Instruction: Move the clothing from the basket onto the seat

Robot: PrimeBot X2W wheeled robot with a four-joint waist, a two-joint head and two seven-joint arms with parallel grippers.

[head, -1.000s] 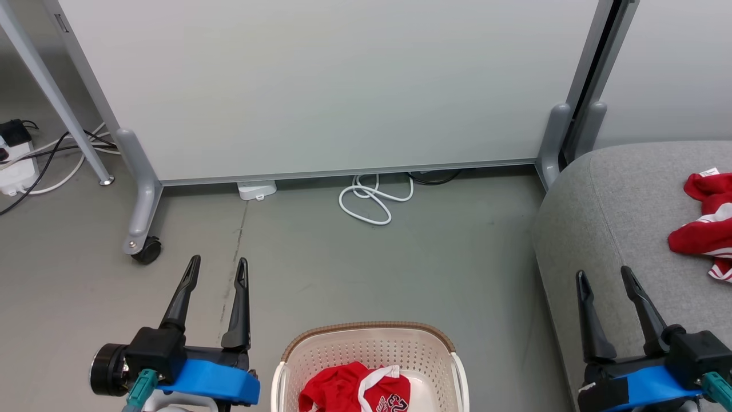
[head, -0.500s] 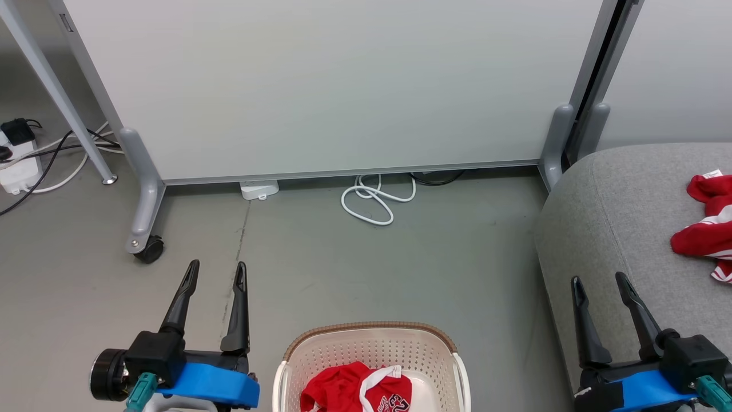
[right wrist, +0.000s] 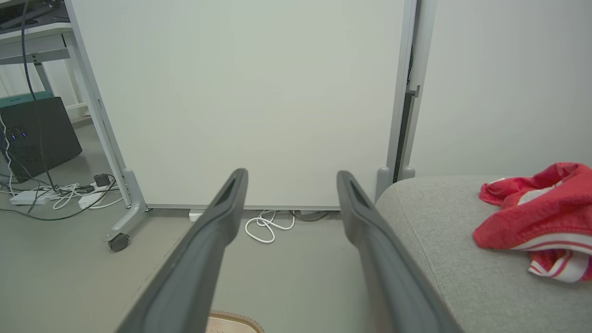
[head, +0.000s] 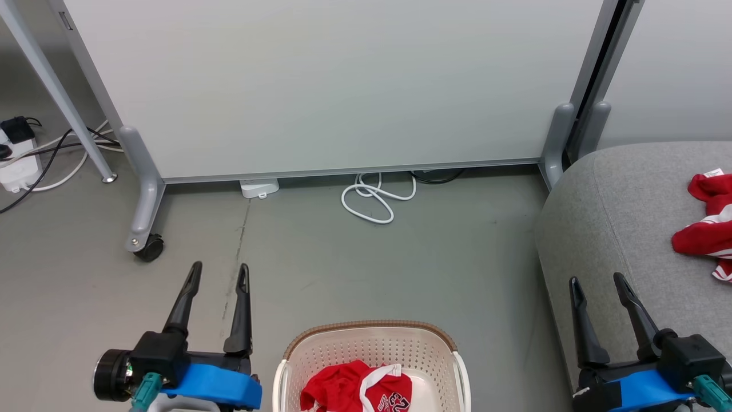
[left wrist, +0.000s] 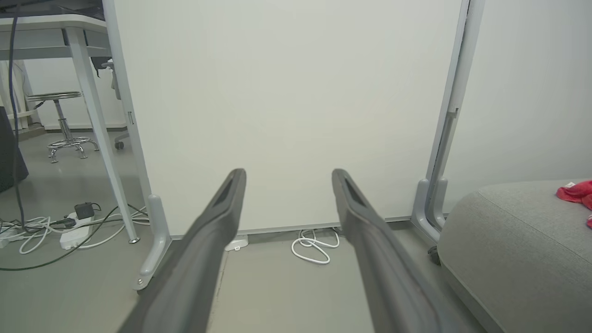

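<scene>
One garment, 23, in basket | second garment on seat | left tool, right tool parted, empty

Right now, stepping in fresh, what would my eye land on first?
The bright red stands out: one red garment lies on the grey seat at right, and a second red garment sits in the cream basket at bottom centre. Flanking the basket, the left gripper and right gripper hang open and empty, pointing toward a pale partition.

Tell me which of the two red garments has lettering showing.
The red garment in the basket, at the head view's bottom edge: black-and-white lettering shows on it. The other garment, on the grey seat, shows white stripes but no lettering.
</scene>
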